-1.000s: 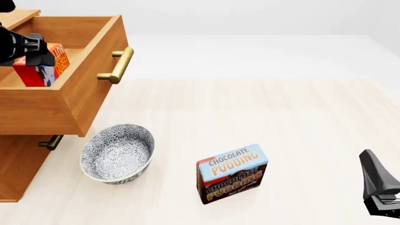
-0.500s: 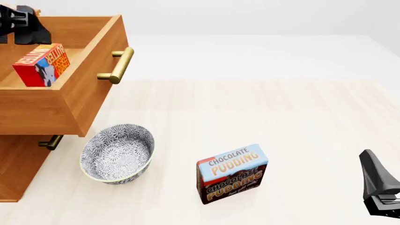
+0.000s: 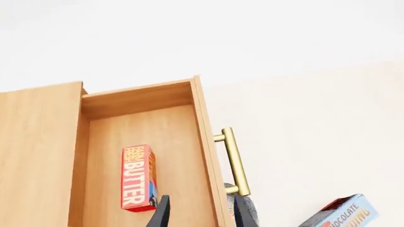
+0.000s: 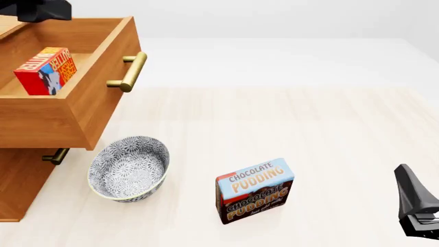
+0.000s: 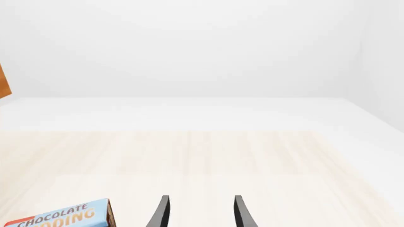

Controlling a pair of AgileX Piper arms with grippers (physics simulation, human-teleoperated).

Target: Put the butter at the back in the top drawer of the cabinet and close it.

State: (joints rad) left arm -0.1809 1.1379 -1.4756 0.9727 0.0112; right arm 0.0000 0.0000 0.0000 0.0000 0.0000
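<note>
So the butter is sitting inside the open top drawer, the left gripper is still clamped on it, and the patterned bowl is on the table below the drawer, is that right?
Not quite. The left gripper is open and clear of the butter, as the left wrist view shows. The rest holds: the butter sits inside the open top drawer, and the patterned bowl is on the table below it.

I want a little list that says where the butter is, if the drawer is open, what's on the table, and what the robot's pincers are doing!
butter: lying inside the top drawer, nothing gripping it
top drawer: pulled open, not yet closed
cabinet: at the table's left
on table: patterned bowl, pudding box standing upright
left pincer: open, empty, above the drawer
right pincer: open, empty, over the table
</note>
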